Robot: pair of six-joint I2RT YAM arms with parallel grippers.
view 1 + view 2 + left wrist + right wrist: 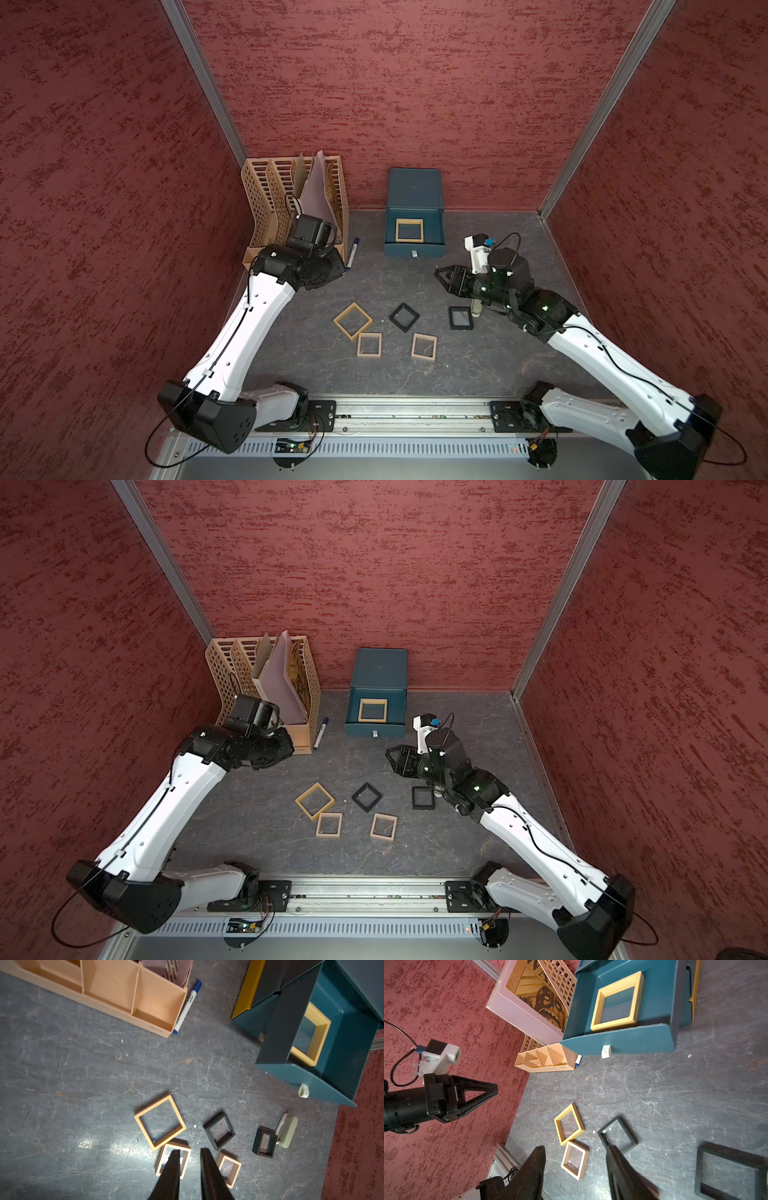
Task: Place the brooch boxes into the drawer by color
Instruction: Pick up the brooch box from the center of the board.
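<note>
The teal drawer (413,187) chest stands at the back, its top drawer pulled out with one mustard brooch box (409,230) lying inside. On the table lie another mustard box (352,321), two pinkish-beige boxes (369,344) (424,346) and two black boxes (404,317) (460,318). My left gripper (190,1153) hangs high near the file rack, fingers a narrow gap apart and empty. My right gripper (442,276) hovers right of the drawer front, above the black boxes, open and empty.
A tan slotted file rack (282,199) with papers fills the back left corner. A white marker pen (352,253) lies beside it. A slim beige bar (287,1130) lies next to the right black box, under my right arm. Red walls close three sides.
</note>
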